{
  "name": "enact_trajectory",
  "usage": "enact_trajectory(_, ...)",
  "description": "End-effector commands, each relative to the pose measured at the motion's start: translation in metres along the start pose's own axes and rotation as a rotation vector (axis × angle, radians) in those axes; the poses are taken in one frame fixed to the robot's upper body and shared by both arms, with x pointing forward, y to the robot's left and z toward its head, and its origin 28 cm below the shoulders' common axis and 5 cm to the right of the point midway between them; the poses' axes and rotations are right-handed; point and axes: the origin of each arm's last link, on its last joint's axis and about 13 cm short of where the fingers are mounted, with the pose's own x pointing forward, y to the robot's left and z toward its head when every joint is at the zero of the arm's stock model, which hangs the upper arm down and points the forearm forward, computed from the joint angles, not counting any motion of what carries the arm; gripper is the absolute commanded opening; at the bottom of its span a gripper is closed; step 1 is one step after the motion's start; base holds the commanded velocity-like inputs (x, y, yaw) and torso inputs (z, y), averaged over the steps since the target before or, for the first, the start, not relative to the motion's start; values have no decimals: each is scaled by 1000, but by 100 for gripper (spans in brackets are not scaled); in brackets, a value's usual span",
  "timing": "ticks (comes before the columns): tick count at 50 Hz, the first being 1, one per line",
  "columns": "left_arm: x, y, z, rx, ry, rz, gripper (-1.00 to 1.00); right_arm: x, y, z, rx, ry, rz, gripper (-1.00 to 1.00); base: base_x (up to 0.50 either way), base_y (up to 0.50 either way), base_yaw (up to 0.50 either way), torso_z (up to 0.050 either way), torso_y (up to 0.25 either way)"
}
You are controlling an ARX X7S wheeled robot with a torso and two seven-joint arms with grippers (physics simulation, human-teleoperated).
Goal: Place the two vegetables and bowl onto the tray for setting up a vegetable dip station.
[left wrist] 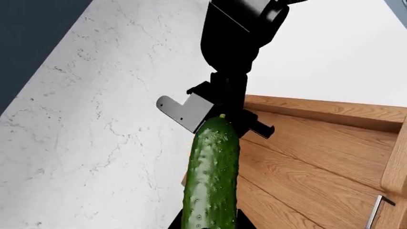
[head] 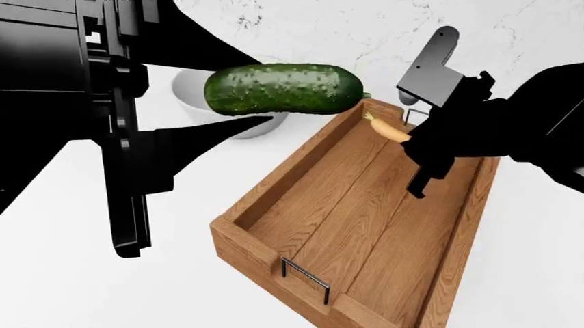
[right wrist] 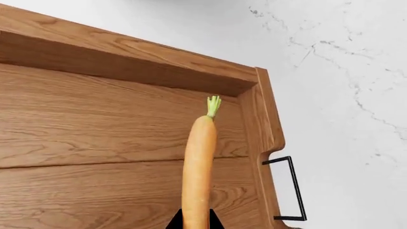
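Note:
My left gripper [left wrist: 210, 223] is shut on the dark green bumpy cucumber [head: 283, 87], which hangs in the air over the counter just left of the tray's far left wall; the cucumber [left wrist: 211, 181] shows at the lower middle of the left wrist view. My right gripper [right wrist: 196, 224] is shut on the pale-orange carrot [right wrist: 198, 167], held above the floor of the wooden tray [head: 273, 205] near its far end, green stub pointing at the left long wall. In the head view the carrot [head: 388, 129] shows beside the right arm. The white bowl [head: 196, 92] sits on the counter behind the cucumber, mostly hidden.
The tray [right wrist: 95, 52] lies on a white marble counter [head: 73, 273], with a wire handle [head: 306, 277] at its near end and another handle [right wrist: 289, 188] at the far end. A dark floor edge [left wrist: 32, 38] borders the counter. My black arms block much of the head view.

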Motion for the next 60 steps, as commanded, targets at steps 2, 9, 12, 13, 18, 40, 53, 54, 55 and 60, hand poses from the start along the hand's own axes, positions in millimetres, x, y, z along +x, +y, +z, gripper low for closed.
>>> enact_trajectory(2,-3,1,0,10,-8,38,-100,8,-2,-1,2,31,-38,-100,0,0,0,0,5)
enact_trajectory(9,-4,0,-1,6,-9,41,-100,7,-4,0,1,34,-65,100,0,0,0,0,0)
enact_trajectory(12,-5,0,-1,6,-10,42,-100,7,-3,-1,-1,36,-66,100,0,0,0,0,0)
enact_trajectory(13,-5,0,-1,6,-10,43,-100,7,-3,0,0,36,-66,100,0,0,0,0,0)
enact_trajectory(18,-6,-1,-2,5,-10,42,-100,6,-2,-1,-2,37,-68,100,0,0,0,0,0)
enact_trajectory(40,44,31,-13,45,11,-17,-100,-104,23,-28,-4,-164,-139,100,0,0,0,0,0)
enact_trajectory(53,86,23,-17,74,-23,-149,-100,-145,30,-43,26,-169,-230,100,0,0,0,0,1)
enact_trajectory(54,88,22,-18,73,-21,-156,-100,-149,30,-43,27,-174,-241,100,0,0,0,0,0)
enact_trajectory(55,90,20,-19,70,-22,-166,-100,-154,31,-43,27,-182,-253,100,0,0,0,0,0)
enact_trajectory(60,100,16,-24,64,-35,-197,-100,-170,35,-46,33,-208,-281,100,0,0,0,0,0)
